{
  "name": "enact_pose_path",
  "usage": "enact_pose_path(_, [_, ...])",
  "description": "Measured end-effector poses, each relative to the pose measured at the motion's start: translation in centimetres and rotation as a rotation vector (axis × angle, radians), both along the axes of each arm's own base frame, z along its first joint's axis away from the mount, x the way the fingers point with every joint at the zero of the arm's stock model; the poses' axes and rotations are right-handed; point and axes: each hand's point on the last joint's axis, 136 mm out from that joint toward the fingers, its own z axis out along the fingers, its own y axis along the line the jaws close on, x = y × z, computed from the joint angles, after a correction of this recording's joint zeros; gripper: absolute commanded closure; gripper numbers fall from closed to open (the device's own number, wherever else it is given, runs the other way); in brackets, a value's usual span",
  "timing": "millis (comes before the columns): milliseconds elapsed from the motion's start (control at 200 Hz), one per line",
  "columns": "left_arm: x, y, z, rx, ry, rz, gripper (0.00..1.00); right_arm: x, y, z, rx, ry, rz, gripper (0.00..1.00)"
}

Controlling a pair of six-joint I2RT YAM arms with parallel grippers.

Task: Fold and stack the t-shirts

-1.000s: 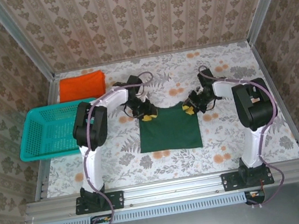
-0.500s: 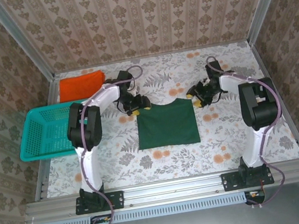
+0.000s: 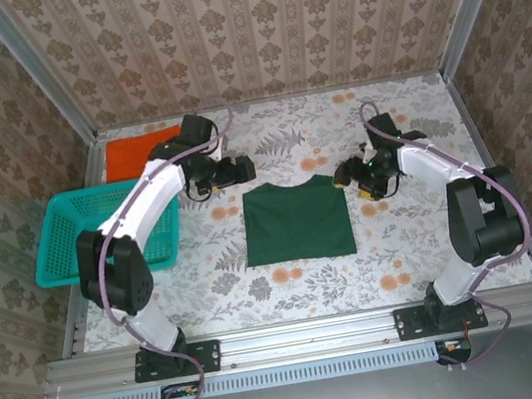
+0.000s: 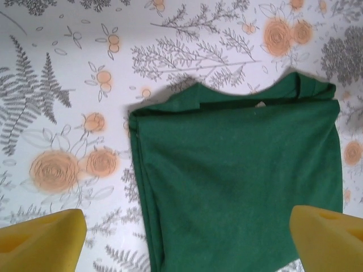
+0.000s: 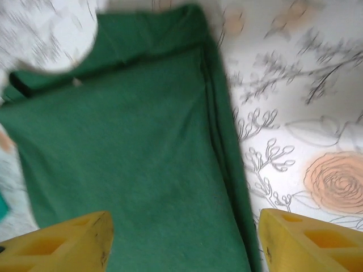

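We look down on the whole table (image 3: 425,245) from high behind the arms (image 3: 149,198). Wrist cameras peer down close past the left claw (image 4: 187,238) and right claw (image 5: 184,243). All views share the green t-shirt (image 3: 297,220) just ahead.

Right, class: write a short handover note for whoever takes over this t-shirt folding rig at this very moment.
Left gripper: open, empty, near the far left corner of the green t-shirt.
Right gripper: open, empty, near its far right corner.
Green t-shirt: flat in the middle of the table, sleeves folded in, a neat rectangle.
Orange t-shirt: folded, far left corner, behind the teal basket.
Done: both look folded.
Left: stack them; the green one may want another fold first.
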Motion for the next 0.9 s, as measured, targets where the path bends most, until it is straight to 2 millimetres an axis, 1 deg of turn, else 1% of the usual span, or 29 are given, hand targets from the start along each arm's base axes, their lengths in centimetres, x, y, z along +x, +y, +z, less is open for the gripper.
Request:
enact_pose_path(110, [-1.9,-0.1,0.6,0.014,-0.033,-0.02,0.11,-0.9,1.2,-1.0,-0.048,0.016,0.068,0.32])
enact_pose_path(160, [-2.3,0.0,0.5,0.016,-0.03,-0.023,0.13,-1.0,1.2,-1.5,-0.064,0.025,0.071,0.32])
enact_pose_path(225, [-2.6,0.2,-0.1,0.009,-0.007,-0.023,0.15,-1.0,1.0,-2.0,-0.08,0.034,0.068,0.32])
enact_pose_path(295, [-3.1,0.7,-1.5,0.0,0.045,-0.019,0.15,-1.1,0.7,-2.3,-0.097,0.038,0.063,0.32])
enact_pose_path(400, [-4.0,1.1,-4.4,-0.015,0.155,-0.023,0.18,-1.0,0.5,-2.3,-0.111,0.035,0.059,0.32])
enact_pose_path(500, [-4.5,0.5,-7.3,-0.022,0.253,-0.051,0.19,-1.3,0.3,-2.7,-0.118,0.04,0.057,0.32])
enact_pose_path(595, [-5.0,-0.1,-9.9,-0.019,0.333,-0.081,0.2,-2.1,0.1,-3.2,-0.124,0.057,0.058,0.31])
enact_pose_path(685, [-5.4,-0.2,-12.2,0.004,0.393,-0.094,0.21,-2.7,-0.1,-3.4,-0.126,0.065,0.059,0.31])
enact_pose_path(740, [-5.6,-0.1,-13.1,0.02,0.414,-0.099,0.21,-3.1,-0.1,-3.4,-0.126,0.065,0.059,0.31])
enact_pose_path(800, [-5.4,-0.1,-13.7,0.036,0.423,-0.106,0.22,-3.5,-0.2,-3.3,-0.126,0.063,0.059,0.31])
enact_pose_path(900, [-5.4,-0.2,-13.8,0.053,0.429,-0.117,0.3,-4.1,-0.4,-3.1,-0.124,0.059,0.059,0.31])
